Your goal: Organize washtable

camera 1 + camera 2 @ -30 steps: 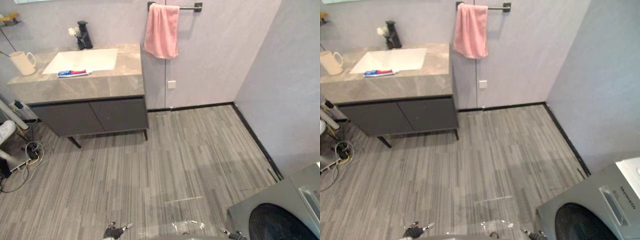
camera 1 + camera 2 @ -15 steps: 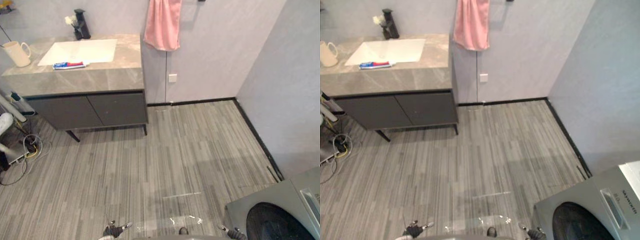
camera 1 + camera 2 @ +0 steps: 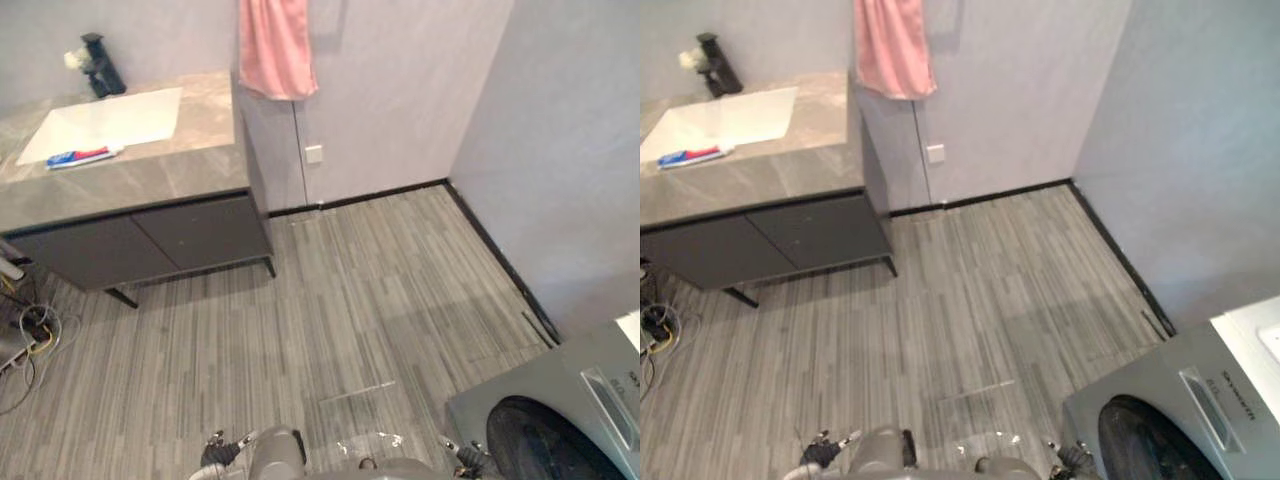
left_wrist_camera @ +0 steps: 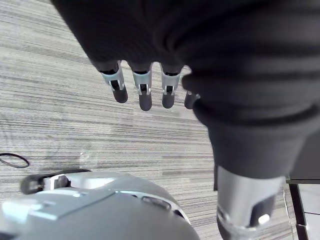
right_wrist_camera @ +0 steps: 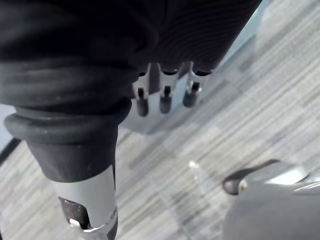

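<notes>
2 head eyes look steeply down, sharing the far washtable (image 3: 150, 175) and floor (image 3: 350, 300). Wrist cameras sit close behind left hand (image 4: 145, 97) and right hand (image 5: 165, 100), probably facing floor.

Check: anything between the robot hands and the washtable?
Nothing visible. Bare floor runs from the left robot hand and the right robot hand, both open, to the washtable. Some cords lie by its left end, off the straight path; the washing machine stands to the right.
</notes>
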`<state>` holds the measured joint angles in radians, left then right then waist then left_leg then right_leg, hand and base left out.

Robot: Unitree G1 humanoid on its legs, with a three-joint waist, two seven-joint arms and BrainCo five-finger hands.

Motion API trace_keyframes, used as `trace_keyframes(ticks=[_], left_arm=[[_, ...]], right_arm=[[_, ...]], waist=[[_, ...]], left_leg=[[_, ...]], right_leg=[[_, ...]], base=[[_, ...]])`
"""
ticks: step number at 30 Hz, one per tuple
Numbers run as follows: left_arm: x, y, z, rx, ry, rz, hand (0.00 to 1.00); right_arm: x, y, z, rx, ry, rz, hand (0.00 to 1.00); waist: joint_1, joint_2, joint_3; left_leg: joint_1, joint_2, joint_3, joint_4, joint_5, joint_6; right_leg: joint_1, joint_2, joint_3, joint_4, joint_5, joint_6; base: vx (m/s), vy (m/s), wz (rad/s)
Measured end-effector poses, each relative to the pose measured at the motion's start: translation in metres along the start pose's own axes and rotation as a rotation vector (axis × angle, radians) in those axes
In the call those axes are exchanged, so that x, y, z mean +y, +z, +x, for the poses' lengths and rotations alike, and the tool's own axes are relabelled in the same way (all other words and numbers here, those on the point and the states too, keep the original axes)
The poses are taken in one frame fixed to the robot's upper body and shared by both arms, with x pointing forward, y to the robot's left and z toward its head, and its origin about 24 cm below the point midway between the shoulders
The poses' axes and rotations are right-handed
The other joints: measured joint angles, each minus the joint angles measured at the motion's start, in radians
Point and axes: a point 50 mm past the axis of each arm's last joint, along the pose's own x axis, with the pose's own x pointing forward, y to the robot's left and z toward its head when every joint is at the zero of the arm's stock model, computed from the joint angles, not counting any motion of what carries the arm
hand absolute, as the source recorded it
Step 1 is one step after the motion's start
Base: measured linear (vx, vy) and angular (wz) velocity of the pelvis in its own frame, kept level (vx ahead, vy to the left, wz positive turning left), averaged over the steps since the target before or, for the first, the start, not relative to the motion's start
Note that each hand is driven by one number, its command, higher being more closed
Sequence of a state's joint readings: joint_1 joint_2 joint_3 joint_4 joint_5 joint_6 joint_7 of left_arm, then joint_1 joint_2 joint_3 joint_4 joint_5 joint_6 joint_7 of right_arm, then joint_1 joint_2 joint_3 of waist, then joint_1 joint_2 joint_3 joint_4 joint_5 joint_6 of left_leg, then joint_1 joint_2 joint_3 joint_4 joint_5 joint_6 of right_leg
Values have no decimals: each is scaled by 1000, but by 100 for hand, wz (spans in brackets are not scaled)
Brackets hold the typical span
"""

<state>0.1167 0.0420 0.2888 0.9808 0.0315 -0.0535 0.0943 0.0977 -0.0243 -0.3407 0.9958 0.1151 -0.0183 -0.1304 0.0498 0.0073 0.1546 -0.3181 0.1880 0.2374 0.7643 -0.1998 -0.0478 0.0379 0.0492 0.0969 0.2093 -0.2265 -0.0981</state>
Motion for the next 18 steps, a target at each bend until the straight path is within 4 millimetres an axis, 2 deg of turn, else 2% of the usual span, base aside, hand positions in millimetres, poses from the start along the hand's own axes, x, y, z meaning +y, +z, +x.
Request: trace_keyframes(ticks=[2,3,4,6,7,8,9,10,11,13,15,17,18], left_arm=[[0,1,0,-3,-1,1,0],[-2,0,0,-2,-4,5,0],[-3,-1,0,1,-10,12,0],[0,-9,-3,21,-6,14,0],[8,-12,-3,29,13,24,0],[13,-10,-2,24,23,34,0],[14,-9,-2,23,23,36,0],[12,-6,-1,20,19,39,0],[8,-2,0,9,7,43,0],[-4,5,2,-10,-24,49,0],[-20,16,3,-36,-59,34,0],[-32,20,3,-46,-89,22,0],[-37,19,2,-42,-100,18,0]], right_arm=[[6,4,1,-9,15,4,0],[8,7,1,-17,20,2,0],[8,7,1,-16,20,0,0],[11,2,0,-2,30,0,0],[16,-6,-3,17,43,3,0],[23,-6,-4,13,65,-10,0],[24,-5,-4,9,69,-16,0],[25,-6,-5,7,72,-17,0],[24,-2,-4,-7,71,-21,0],[26,5,-4,-42,77,-23,0],[29,10,-4,-65,87,-23,0],[30,12,-4,-69,89,-23,0],[33,16,-3,-82,94,-21,0]], waist=[[2,-3,-2],[10,-2,-6],[20,2,-12],[28,3,-52],[29,-36,-86],[23,-62,-91],[18,-63,-90],[16,-63,-89],[18,-56,-84],[18,-28,-69],[13,-35,-64],[-5,-39,-63],[-14,-38,-63]], left_leg=[[-38,-44,7,-152,4,-4],[-38,-75,6,-281,12,-5],[-36,-86,-1,-340,15,-7],[-27,-110,-16,-376,81,55],[-9,-133,18,-368,60,67],[40,-159,37,-383,39,88],[64,-165,39,-384,24,97],[123,-175,39,-390,0,105],[195,-178,38,-409,-8,110],[305,-175,31,-463,-9,111],[400,-174,13,-521,-9,112],[461,-166,-1,-564,-9,112],[485,-160,-18,-583,-11,109]], right_leg=[[31,-26,17,-45,0,17],[41,-42,37,-64,-15,35],[49,-45,49,-70,-29,43],[68,-63,75,-47,-84,67],[36,-92,64,58,-123,114],[-29,-117,37,249,-133,177],[-63,-125,23,355,-116,221],[-141,-137,9,573,-77,294],[-199,-146,-20,728,-74,288],[-265,-166,-93,820,-82,261],[-330,-188,-166,774,-93,208],[-376,-191,-206,661,-97,195],[-400,-185,-213,555,-85,178]], base=[[405,151,-43],[371,180,-49],[407,236,-64],[462,250,-58],[592,246,-47],[586,221,-36],[559,214,-18],[633,225,-10],[605,209,-17],[482,118,-6],[457,17,26],[420,-72,44],[420,-116,46]])
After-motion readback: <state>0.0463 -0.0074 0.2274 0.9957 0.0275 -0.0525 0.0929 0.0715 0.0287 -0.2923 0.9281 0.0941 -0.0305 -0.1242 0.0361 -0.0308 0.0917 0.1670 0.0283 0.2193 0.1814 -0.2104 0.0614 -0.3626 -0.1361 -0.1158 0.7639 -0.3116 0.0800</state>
